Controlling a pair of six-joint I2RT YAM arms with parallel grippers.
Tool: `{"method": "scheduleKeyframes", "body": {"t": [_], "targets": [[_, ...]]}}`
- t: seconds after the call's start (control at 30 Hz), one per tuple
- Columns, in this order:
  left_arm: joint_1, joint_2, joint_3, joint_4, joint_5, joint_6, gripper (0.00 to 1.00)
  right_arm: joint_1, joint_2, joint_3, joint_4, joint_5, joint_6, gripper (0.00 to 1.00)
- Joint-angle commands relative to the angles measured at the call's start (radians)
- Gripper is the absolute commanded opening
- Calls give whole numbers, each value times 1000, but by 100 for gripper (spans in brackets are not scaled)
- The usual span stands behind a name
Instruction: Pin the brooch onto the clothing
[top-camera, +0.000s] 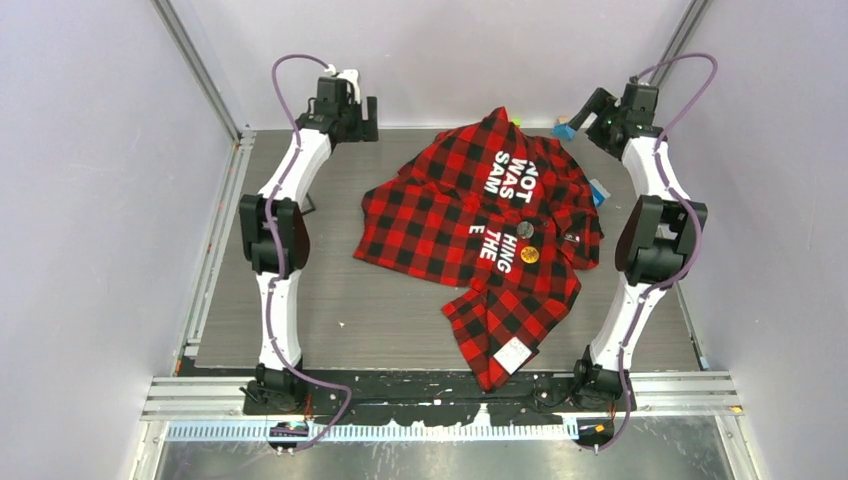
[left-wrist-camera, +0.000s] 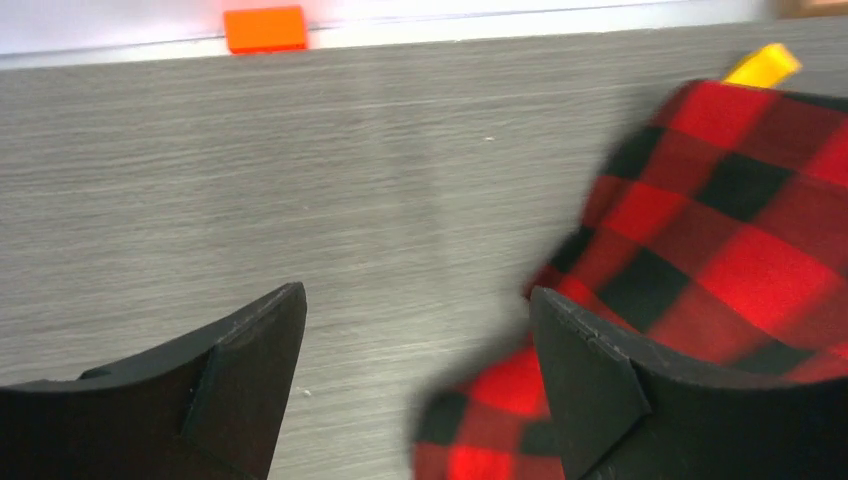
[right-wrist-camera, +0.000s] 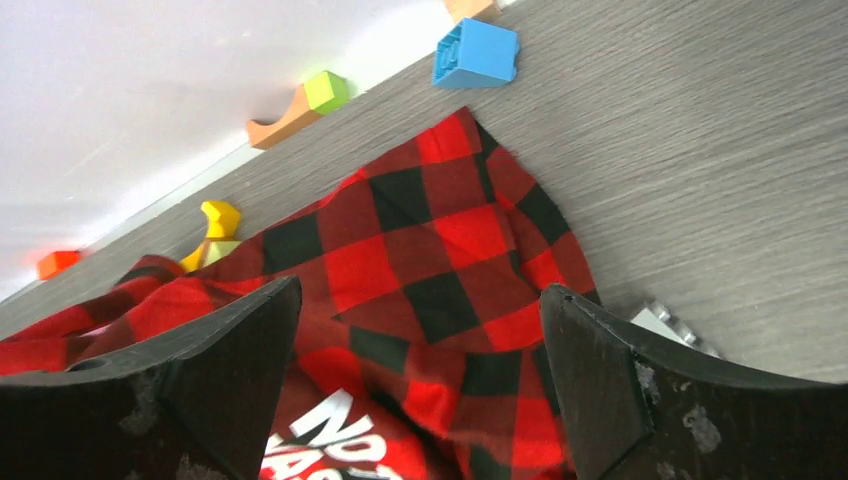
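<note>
both pincers (left-wrist-camera: 418, 300) (right-wrist-camera: 420, 295) spread, shirt (top-camera: 450, 210) at table edge (top-camera: 380, 371)

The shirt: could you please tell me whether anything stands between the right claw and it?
Nothing visible does. The right claw is open, and the shirt lies bare straight ahead of it; the blue block sits beyond the cloth's edge.

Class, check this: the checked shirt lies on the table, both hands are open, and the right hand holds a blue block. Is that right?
Not quite. The right hand is open but holds nothing; the blue block lies on the table beyond the shirt, as the right wrist view shows. The rest stands.
</note>
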Motion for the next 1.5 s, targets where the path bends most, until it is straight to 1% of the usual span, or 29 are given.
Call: {"method": "scheduleKeyframes", "body": {"t": [0.0, 0.07, 0.17, 0.2, 0.23, 0.33, 0.5, 0.77, 0.9, 0.93, 1.03, 1.13, 1.27, 1.33, 1.4, 1.47], "targets": [[-26, -252, -134, 102, 87, -88, 85, 5, -231, -22, -40, 24, 57, 95], [-25, -346, -301, 144, 117, -155, 86, 5, -288, -138, -103, 65, 88, 95], [-25, -462, -579, 217, 159, -233, 86, 6, -365, -266, -171, 144, 118, 95], [-25, -494, -631, 224, 163, -258, 87, 6, -403, -335, -189, 172, 133, 95], [-25, -520, -700, 234, 172, -279, 87, 6, -421, -371, -193, 204, 142, 95], [-27, -576, -874, 260, 208, -321, 88, 6, -508, -518, -200, 223, 173, 95], [-33, -630, -1038, 256, 188, -345, 90, 4, -559, -656, -232, 256, 219, 97], [-46, -721, -1201, 241, 107, -319, 92, -2, -621, -835, -256, 346, 283, 98], [-46, -724, -1250, 270, 112, -329, 93, -4, -663, -898, -272, 412, 315, 98], [-47, -722, -1258, 285, 120, -333, 92, -5, -678, -907, -275, 425, 323, 96], [-49, -710, -1269, 332, 145, -338, 81, -6, -710, -951, -282, 489, 338, 93], [-54, -684, -1258, 342, 146, -339, 78, -8, -740, -990, -276, 499, 349, 89], [-61, -647, -1252, 369, 142, -341, 75, -10, -754, -1032, -262, 473, 361, 86], [-63, -626, -1249, 387, 144, -342, 72, -10, -756, -1056, -249, 452, 368, 84], [-63, -606, -1244, 405, 146, -338, 67, -10, -754, -1071, -227, 436, 374, 84], [-63, -587, -1240, 422, 139, -334, 59, -11, -748, -1086, -198, 425, 379, 79]]}}
